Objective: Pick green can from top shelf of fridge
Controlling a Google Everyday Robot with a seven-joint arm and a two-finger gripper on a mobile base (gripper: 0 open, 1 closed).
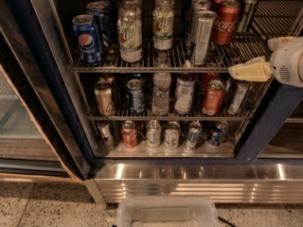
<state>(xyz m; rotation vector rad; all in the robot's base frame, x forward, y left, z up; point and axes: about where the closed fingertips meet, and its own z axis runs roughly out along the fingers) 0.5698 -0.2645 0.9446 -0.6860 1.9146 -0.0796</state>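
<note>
- Fridge door open, dark blue frame on the left, and a Pepsi can at the left end of the top shelf.
- Middle of that rack: pale cans with green-and-red logos, then a tall silver can near the front rail. None of these is wanted.
- Further right, a red Coca-Cola can, and just beside it, set a little deeper, the green can. It is slim, dark and upright, at the right end of the top shelf.
- Far right, the gripper hangs in front of the rack, outside it, at about front-rail height. It sits lower than the green can and well apart from it.
- Its two pale fingers look spread apart with nothing between them.
- Now the reach, as I judge it:
  - Come up above the rail first, then go straight in on the can's own line, keeping to the right of the Coca-Cola can.
  - Straddle the green can around mid-height, one finger each side, and close only once it is centred.
- The risk is clipping the red can or catching the rail. Lift clear of the wires before backing out.
</note>
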